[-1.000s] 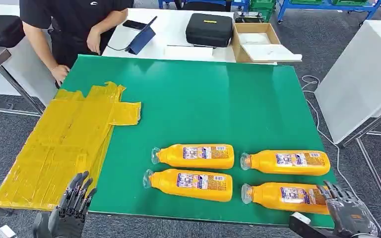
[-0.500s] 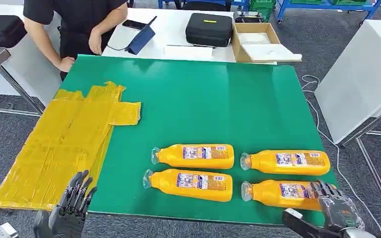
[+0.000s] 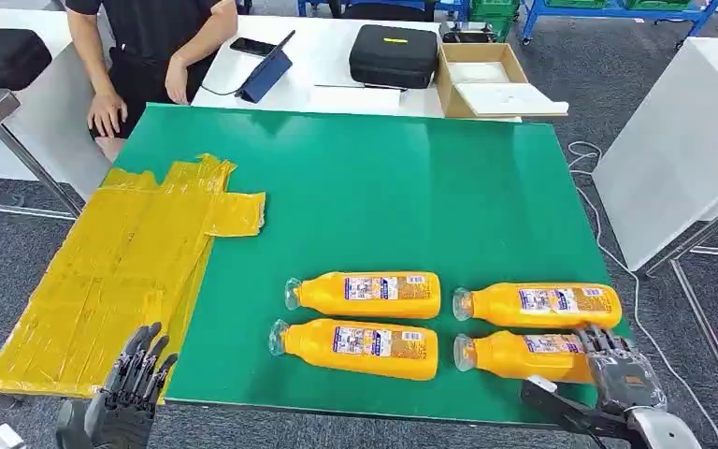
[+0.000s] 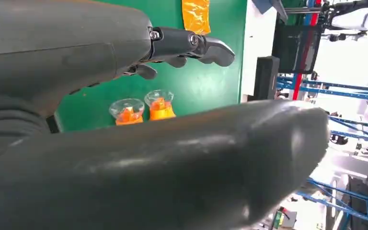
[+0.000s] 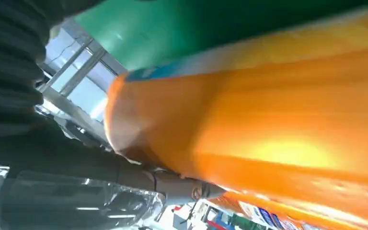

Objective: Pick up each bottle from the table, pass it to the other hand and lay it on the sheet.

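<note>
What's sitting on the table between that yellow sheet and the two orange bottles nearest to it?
Nothing: in the head view only bare green table separates the yellow sheet from the two nearest bottles.

Orange bottles [image 3: 365, 295], green table [image 3: 383, 187], yellow sheet [image 3: 112, 271]

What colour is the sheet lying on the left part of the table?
The sheet is yellow, seen best in the head view.

Head high, facing down; wrists close, sharing table [image 3: 383, 187].
</note>
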You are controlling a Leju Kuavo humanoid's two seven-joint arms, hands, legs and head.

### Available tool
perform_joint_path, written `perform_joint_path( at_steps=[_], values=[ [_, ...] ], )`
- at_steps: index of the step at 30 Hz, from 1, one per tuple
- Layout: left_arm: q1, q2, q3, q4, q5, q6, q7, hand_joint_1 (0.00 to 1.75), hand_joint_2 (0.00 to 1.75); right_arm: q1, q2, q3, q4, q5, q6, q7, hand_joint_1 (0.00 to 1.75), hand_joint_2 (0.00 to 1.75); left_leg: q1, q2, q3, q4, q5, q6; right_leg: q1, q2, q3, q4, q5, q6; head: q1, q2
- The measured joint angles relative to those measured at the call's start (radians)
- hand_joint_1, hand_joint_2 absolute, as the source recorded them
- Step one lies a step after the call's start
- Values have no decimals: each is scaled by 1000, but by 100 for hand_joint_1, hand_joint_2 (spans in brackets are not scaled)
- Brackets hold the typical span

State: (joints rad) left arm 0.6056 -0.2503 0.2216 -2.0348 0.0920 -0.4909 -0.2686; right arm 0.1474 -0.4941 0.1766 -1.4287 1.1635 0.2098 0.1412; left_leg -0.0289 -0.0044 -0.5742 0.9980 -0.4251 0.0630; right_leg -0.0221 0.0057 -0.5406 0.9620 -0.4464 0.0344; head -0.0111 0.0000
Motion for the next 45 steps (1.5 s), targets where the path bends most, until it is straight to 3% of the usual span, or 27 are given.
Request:
perform_joint_path(
  at_steps=[15,16,17,30,45],
  values=[
    [-11,0,15,13,-3,3,-2,0,0,-79,56,8,85,29,10,-26,0,175,0,3,6,0,-2,-1,0,5,-3,0,0,-1,0,0],
    [-11,0,15,13,0,6,-2,0,0,-89,59,11,95,32,10,-29,159,175,0,5,6,0,-2,-1,0,6,-3,0,0,-1,0,0],
    [-11,0,15,13,2,9,-4,0,0,-99,62,14,108,36,10,-32,175,175,0,6,7,0,-2,-1,0,7,-3,0,0,-1,0,0],
    [-5,0,26,17,14,8,-7,0,0,-146,63,31,201,7,2,-78,175,175,1,5,9,0,2,-3,0,9,-2,-1,2,-1,0,0],
    [3,-11,73,17,17,-79,-8,0,0,-139,-41,111,209,-142,2,-67,175,175,1,0,8,0,3,0,0,4,-2,-1,3,1,0,0]
  ],
)
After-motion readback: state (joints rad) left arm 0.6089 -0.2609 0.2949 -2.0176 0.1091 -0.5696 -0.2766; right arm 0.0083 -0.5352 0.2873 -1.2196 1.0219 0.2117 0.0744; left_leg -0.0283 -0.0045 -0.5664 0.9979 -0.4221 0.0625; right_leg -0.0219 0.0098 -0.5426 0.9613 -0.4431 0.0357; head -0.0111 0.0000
